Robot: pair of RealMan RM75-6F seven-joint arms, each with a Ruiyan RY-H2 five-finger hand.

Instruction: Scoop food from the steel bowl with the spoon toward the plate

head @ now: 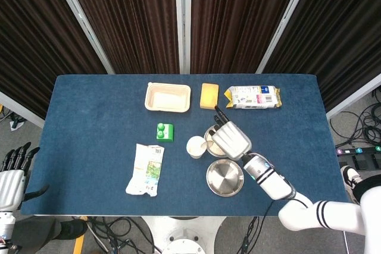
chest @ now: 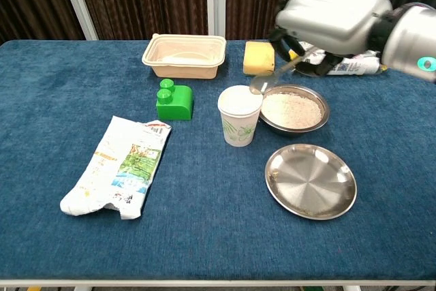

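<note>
The steel bowl (chest: pixel 294 109) stands on the blue counter (chest: pixel 204 223), filled with white grainy food, and in the head view most of it is hidden under the right robot hand (chest: pixel 332 15). The spoon (chest: pixel 270 78) is held by this robot hand, whose fingers are curled around the handle; much of the handle itself shows between the scoop and the hand. The spoon's scoop is seen above the left rim of the bowl, just beside the paper cup (chest: pixel 239 115); whether anything lies in the scoop cannot be told. The steel plate (chest: pixel 310 180) lies nearer to the front edge, close to the bowl but apart from it.

Further back, a beige tray (chest: pixel 184 55), a yellow sponge (chest: pixel 258 57) and a printed packet (head: pixel 253 97) are placed in a row; the packet is partly covered by the hand in the chest view. A green block (chest: pixel 174 100) and a crumpled bag (chest: pixel 121 165) lie to the left.

The left robot hand (head: pixel 12 176) is seen only at the edge of the head view, off the counter, with fingers apart and nothing in it.
</note>
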